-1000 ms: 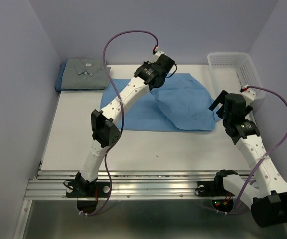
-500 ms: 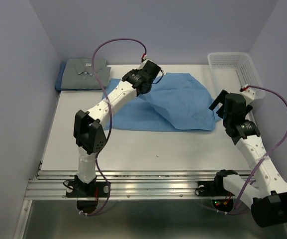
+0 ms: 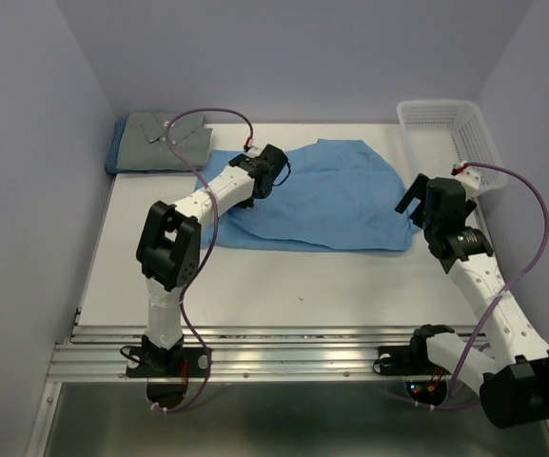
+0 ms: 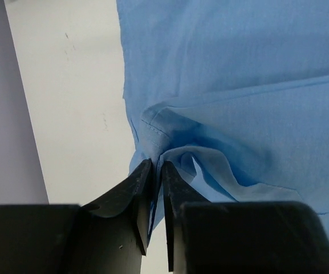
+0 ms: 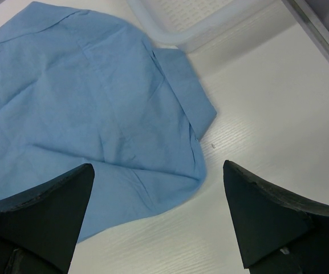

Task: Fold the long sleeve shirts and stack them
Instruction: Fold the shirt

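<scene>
A light blue shirt (image 3: 336, 195) lies spread on the white table, also in the left wrist view (image 4: 238, 85) and the right wrist view (image 5: 84, 103). My left gripper (image 3: 260, 181) is opening around a fold of its left edge (image 4: 155, 165), low over the table. A grey shirt with a white neck label (image 3: 165, 138) lies folded at the far left on top of a darker blue one (image 3: 112, 157). My right gripper (image 3: 417, 205) is open and empty, well above the light blue shirt's right edge (image 5: 201, 165).
A white mesh basket (image 3: 450, 133) stands at the far right corner, its rim showing in the right wrist view (image 5: 210, 25). Purple walls close in left, right and behind. A metal rail (image 3: 274, 352) runs along the near edge.
My left gripper has pulled the held fold of the light blue shirt leftward and down toward the table, flattening the raised cloth. The right arm has shifted only slightly.
</scene>
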`<state>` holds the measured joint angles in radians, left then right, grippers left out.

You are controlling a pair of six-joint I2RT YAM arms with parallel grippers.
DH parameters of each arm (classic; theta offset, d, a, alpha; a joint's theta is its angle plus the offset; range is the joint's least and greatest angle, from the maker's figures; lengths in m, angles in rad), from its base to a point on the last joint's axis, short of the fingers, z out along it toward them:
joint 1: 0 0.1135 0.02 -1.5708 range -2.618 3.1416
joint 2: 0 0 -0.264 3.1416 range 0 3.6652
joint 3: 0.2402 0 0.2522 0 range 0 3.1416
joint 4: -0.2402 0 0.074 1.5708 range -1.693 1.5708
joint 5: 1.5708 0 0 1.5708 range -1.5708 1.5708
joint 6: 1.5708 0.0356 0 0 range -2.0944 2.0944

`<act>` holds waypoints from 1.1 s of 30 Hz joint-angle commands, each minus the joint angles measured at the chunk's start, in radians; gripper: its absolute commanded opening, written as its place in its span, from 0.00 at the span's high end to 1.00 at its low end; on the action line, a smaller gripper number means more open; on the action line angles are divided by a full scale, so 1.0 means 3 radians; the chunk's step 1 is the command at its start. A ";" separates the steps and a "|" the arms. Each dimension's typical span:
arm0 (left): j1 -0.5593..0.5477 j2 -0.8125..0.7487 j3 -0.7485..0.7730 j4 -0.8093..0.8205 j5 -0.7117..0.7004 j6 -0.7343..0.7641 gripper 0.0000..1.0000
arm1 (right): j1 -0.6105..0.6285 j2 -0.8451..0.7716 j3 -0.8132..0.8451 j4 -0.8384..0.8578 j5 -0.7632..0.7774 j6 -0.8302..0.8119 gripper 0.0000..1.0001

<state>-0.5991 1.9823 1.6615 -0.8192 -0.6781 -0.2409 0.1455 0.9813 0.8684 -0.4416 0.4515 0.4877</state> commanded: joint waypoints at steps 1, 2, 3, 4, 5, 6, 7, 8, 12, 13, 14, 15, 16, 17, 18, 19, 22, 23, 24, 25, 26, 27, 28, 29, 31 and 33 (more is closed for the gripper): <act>0.0079 -0.0002 0.0025 -0.0188 -0.0245 -0.0229 0.75 | 0.0011 0.0011 -0.0011 0.0127 -0.0037 -0.0071 0.00; 0.0090 -0.0001 0.0025 -0.0214 -0.0215 -0.0250 0.75 | 0.0011 0.0022 -0.0011 0.0127 -0.0037 -0.0076 0.00; 0.0110 -0.0007 0.0025 -0.0240 -0.0194 -0.0276 0.74 | 0.0011 0.0032 -0.0011 0.0122 -0.0037 -0.0087 0.00; 0.0125 -0.0017 0.0030 -0.0270 -0.0184 -0.0301 0.71 | 0.0011 0.0047 -0.0006 0.0117 -0.0053 -0.0082 0.00; 0.0136 -0.0037 0.0035 -0.0326 -0.0179 -0.0347 0.69 | 0.0011 0.0057 -0.0001 0.0112 -0.0058 -0.0082 0.00; 0.0141 -0.0042 0.0045 -0.0367 -0.0179 -0.0383 0.68 | 0.0011 0.0063 -0.0001 0.0107 -0.0073 -0.0092 0.00; 0.0146 -0.0052 0.0066 -0.0398 -0.0169 -0.0414 0.68 | 0.0011 0.0073 -0.0001 0.0107 -0.0073 -0.0092 0.00; 0.0146 -0.0068 0.0061 -0.0429 -0.0148 -0.0429 0.67 | 0.0011 0.0078 -0.0006 0.0107 -0.0073 -0.0097 0.00; 0.0146 -0.0048 0.0020 -0.0557 -0.0102 -0.0531 0.65 | 0.0011 0.0104 -0.0011 0.0107 -0.0073 -0.0102 0.00; 0.0151 -0.0058 0.0005 -0.0587 -0.0097 -0.0562 0.66 | 0.0011 0.0114 -0.0011 0.0102 -0.0073 -0.0102 0.00; 0.0156 -0.0098 -0.0026 -0.0613 -0.0102 -0.0582 0.66 | 0.0011 0.0114 -0.0021 0.0102 -0.0073 -0.0097 0.00; 0.0161 -0.0119 -0.0026 -0.0629 -0.0087 -0.0608 0.66 | 0.0011 0.0124 -0.0021 0.0107 -0.0073 -0.0102 0.00; 0.0171 -0.0139 -0.0006 -0.0654 -0.0061 -0.0629 0.66 | 0.0011 0.0129 -0.0026 0.0107 -0.0078 -0.0097 0.00; 0.0182 -0.0190 0.0050 -0.0685 -0.0026 -0.0634 0.66 | 0.0011 0.0139 -0.0021 0.0107 -0.0094 -0.0097 0.00; 0.0197 -0.0216 0.0076 -0.0695 0.0056 -0.0644 0.66 | 0.0011 0.0165 -0.0026 0.0112 -0.0099 -0.0097 0.00; 0.0217 -0.0262 0.0086 -0.0695 0.0112 -0.0649 0.66 | 0.0011 0.0185 -0.0021 0.0122 -0.0109 -0.0097 0.00; 0.0243 -0.0298 0.0015 -0.0629 0.0199 -0.0608 0.66 | 0.0011 0.0246 -0.0006 0.0122 -0.0170 -0.0117 0.00; 0.0253 -0.0252 0.0035 -0.0694 0.0215 -0.0659 0.66 | 0.0011 0.0262 -0.0001 0.0122 -0.0180 -0.0117 0.00; 0.0253 -0.0237 0.0040 -0.0726 0.0220 -0.0680 0.66 | 0.0011 0.0272 -0.0001 0.0122 -0.0196 -0.0122 0.00; 0.0258 -0.0221 0.0040 -0.0741 0.0220 -0.0685 0.67 | 0.0011 0.0282 -0.0006 0.0122 -0.0211 -0.0127 0.00; 0.0259 -0.0211 0.0040 -0.0766 0.0220 -0.0695 0.68 | 0.0011 0.0293 -0.0011 0.0122 -0.0221 -0.0128 0.00; 0.0264 -0.0211 0.0065 -0.0822 0.0215 -0.0726 0.69 | 0.0011 0.0298 -0.0011 0.0122 -0.0232 -0.0138 0.00; 0.0269 -0.0221 0.0086 -0.0858 0.0195 -0.0746 0.69 | 0.0011 0.0303 -0.0011 0.0122 -0.0247 -0.0143 0.00; 0.0279 -0.0267 0.0132 -0.0879 0.0200 -0.0716 0.69 | 0.0011 0.0313 -0.0016 0.0127 -0.0262 -0.0148 0.00; 0.0309 -0.0308 0.0234 -0.0900 0.0291 -0.0690 0.68 | 0.0011 0.0323 -0.0011 0.0122 -0.0273 -0.0158 0.00; 0.0350 -0.0385 0.0321 -0.0859 0.0469 -0.0629 0.68 | 0.0011 0.0339 -0.0011 0.0127 -0.0283 -0.0168 0.00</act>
<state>-0.5133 1.9640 1.6844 -1.0431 -0.5789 -0.4286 0.1455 1.0779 0.8684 -0.4412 0.3790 0.4595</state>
